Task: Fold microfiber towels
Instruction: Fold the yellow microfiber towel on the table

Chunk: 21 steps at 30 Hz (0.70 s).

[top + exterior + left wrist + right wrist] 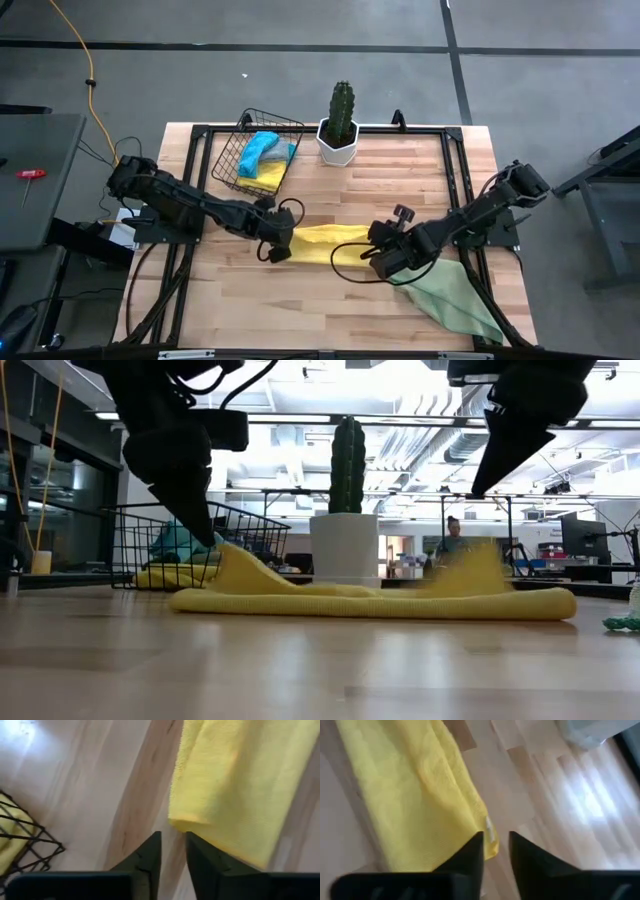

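The yellow towel [318,243] lies folded into a strip before the cactus [341,110]. The left gripper [173,851] and the right gripper [496,851] stand at its ends, jaws slightly parted, empty. The green towel [455,297] and basket [232,168] towels are unfolded.

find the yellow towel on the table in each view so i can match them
High view: yellow towel at table centre, between both arms.
Low view: long flat strip before the cactus pot.
Left wrist view: upper right.
Right wrist view: left half.
Shared landmark: cactus pot, in all but the left wrist view.
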### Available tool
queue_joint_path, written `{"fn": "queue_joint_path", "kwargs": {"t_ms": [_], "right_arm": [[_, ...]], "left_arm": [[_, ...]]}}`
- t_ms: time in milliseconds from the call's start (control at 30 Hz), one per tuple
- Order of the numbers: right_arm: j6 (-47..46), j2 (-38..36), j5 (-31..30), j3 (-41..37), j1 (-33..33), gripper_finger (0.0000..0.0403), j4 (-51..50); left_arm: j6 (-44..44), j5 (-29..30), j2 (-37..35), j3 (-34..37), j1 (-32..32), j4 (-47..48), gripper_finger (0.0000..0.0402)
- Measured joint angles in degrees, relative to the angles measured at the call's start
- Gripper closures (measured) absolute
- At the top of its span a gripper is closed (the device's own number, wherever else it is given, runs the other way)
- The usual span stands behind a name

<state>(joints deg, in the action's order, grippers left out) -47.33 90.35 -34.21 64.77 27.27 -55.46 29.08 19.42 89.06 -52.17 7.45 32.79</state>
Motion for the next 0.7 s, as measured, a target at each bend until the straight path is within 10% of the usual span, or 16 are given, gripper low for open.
{"fn": "queue_joint_path", "kwargs": {"t_ms": [333,700], "right_arm": [[4.92,0.02,-7.92,-0.02,-0.38,0.0200,-3.19],[8.63,0.04,-3.35,-0.02,1.39,0.0191,-3.02]], "left_arm": [[-3.18,1.58,-3.63,-0.04,-0.07,4.10,0.0233],[-21.44,-5.70,-2.30,-0.02,5.15,-7.82,0.0236]]}}
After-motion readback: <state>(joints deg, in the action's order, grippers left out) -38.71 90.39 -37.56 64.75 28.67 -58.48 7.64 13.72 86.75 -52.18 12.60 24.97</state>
